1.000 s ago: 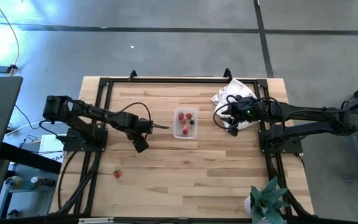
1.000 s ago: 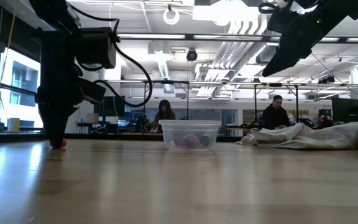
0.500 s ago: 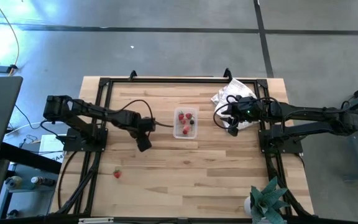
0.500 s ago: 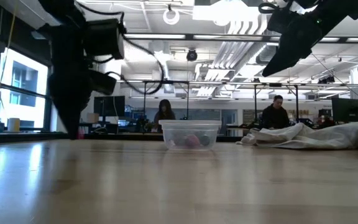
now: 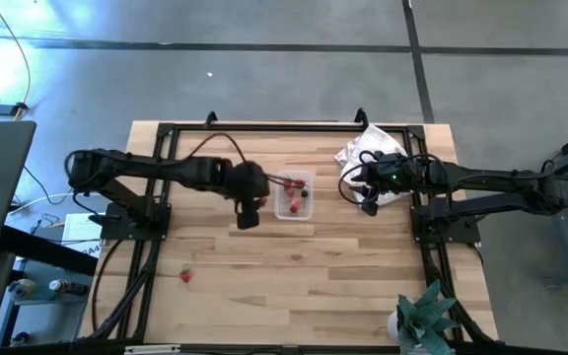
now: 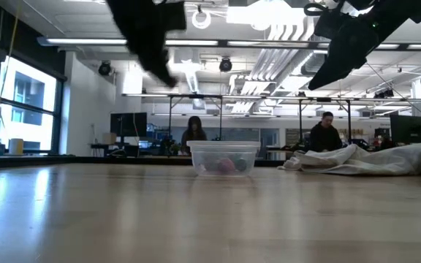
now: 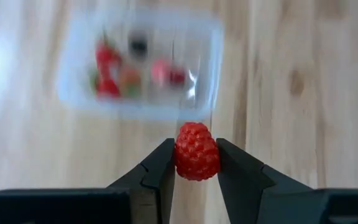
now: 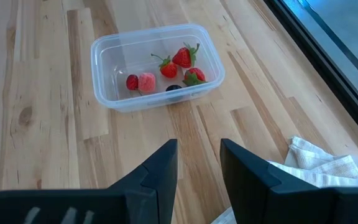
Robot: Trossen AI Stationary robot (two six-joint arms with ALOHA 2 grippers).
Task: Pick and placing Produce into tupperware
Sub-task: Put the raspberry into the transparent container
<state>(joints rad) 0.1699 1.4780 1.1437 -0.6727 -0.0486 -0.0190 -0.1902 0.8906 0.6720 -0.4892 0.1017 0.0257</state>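
My left gripper [image 7: 197, 167] is shut on a red raspberry [image 7: 197, 150] and hovers high over the table just left of the tupperware [image 5: 294, 194], a clear tub resting on its base [image 6: 225, 157]. The tub [image 8: 157, 65] holds several red pieces and one dark one. One more strawberry [image 5: 185, 275] lies on the table toward the near left. My right gripper [image 8: 197, 163] is open and waits in the air right of the tub, by the white cloth [image 5: 368, 148]. In the high view the left gripper [image 5: 248, 215] sits beside the tub's left wall. My left gripper pinches the raspberry [image 7: 197, 155] between its two fingers [image 7: 160, 165], one on each side of the berry. The berry is lifted clear of the table, with the tub farther ahead of the fingers.
The crumpled white cloth [image 8: 319, 165] lies at the table's far right corner. A potted plant [image 5: 424, 316] stands at the near right edge. Black frame rails run along the left, right and far sides. People sit in the room behind [image 6: 324, 135].
My left gripper has moved from the table's left part toward the right, up to the tub's left side, and has risen well above the table top, carrying the raspberry. The right arm has kept still.
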